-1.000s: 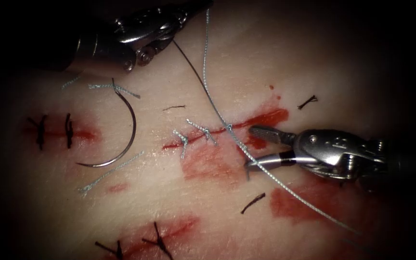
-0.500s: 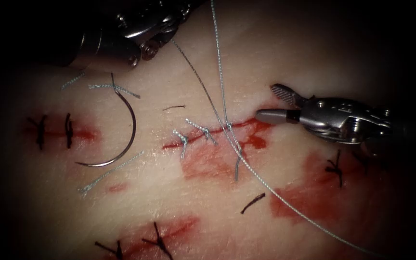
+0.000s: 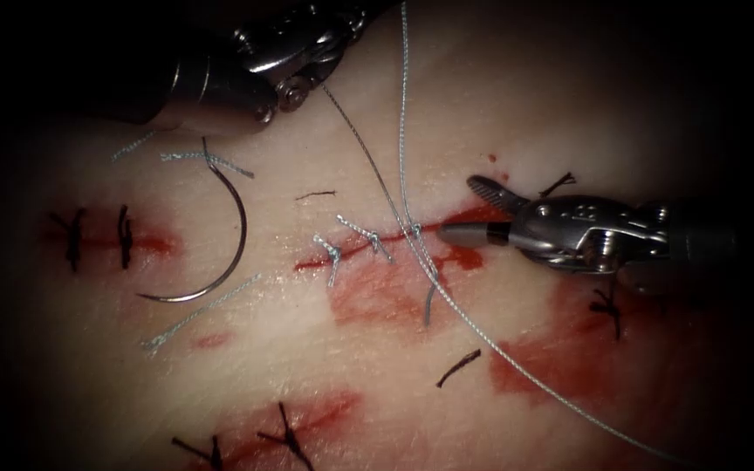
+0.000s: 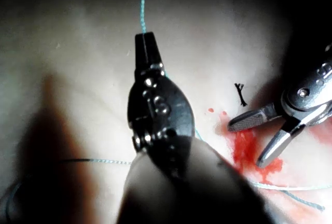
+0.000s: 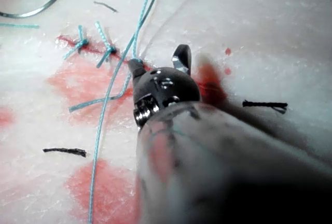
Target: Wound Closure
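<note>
The cut (image 3: 368,246) runs across the tissue (image 3: 307,349) with two tied pale stitches (image 3: 332,253) and a knot (image 3: 414,231) near its middle. From that knot pale thread (image 3: 401,122) rises to my left tool (image 3: 355,13), whose jaws (image 4: 145,36) are shut on it. A second strand (image 3: 517,366) trails off to the lower right. My right tool (image 3: 466,210) hovers at the cut's right end, open and holding nothing (image 5: 158,60). The curved needle (image 3: 236,240) lies free on the tissue, left of the cut, not in it.
Red fluid (image 3: 377,296) pools below the cut and at the lower right (image 3: 551,358). Dark older stitches sit at far left (image 3: 124,235), bottom (image 3: 285,436) and right (image 3: 608,305). Cut thread ends (image 3: 460,366) and pale pieces (image 3: 202,314) lie scattered about.
My right tool rose from below the cut, where its open jaws straddled the thread, to the cut's right end. A short tail now lies below the knot. The left tool shifted right.
</note>
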Controlling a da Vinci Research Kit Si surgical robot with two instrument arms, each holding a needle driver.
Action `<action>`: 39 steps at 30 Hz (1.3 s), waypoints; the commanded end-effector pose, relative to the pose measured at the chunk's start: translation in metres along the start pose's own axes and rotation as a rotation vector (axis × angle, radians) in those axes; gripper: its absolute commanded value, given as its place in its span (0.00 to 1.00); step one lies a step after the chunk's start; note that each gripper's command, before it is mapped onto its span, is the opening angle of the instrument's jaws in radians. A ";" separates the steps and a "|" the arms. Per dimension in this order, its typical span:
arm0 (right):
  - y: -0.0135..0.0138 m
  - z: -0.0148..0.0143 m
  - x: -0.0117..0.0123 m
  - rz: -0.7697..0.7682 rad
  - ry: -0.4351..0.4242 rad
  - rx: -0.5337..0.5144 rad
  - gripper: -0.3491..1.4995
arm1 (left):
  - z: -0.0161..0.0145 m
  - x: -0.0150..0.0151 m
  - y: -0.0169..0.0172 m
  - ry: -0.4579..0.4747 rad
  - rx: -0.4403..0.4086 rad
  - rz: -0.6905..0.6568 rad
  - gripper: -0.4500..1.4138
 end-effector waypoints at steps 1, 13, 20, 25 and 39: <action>-0.0005 0.0010 0.0008 0.012 0.026 0.001 0.88 | 0.0007 -0.0008 0.0001 -0.001 -0.006 0.002 0.00; -0.0010 0.0033 0.0022 0.110 0.117 -0.010 0.88 | 0.0010 -0.0004 0.0008 -0.008 -0.040 -0.007 0.00; -0.0013 0.0052 0.0012 0.138 0.119 -0.004 0.87 | 0.0008 0.0008 0.0011 -0.007 -0.040 -0.021 0.00; -0.0011 0.0065 0.0002 0.158 0.124 -0.012 0.87 | 0.0008 0.0008 0.0013 -0.004 -0.041 -0.021 0.00; -0.0015 0.0089 0.0006 0.161 0.143 -0.032 0.90 | 0.0007 0.0009 0.0015 -0.001 -0.040 -0.023 0.00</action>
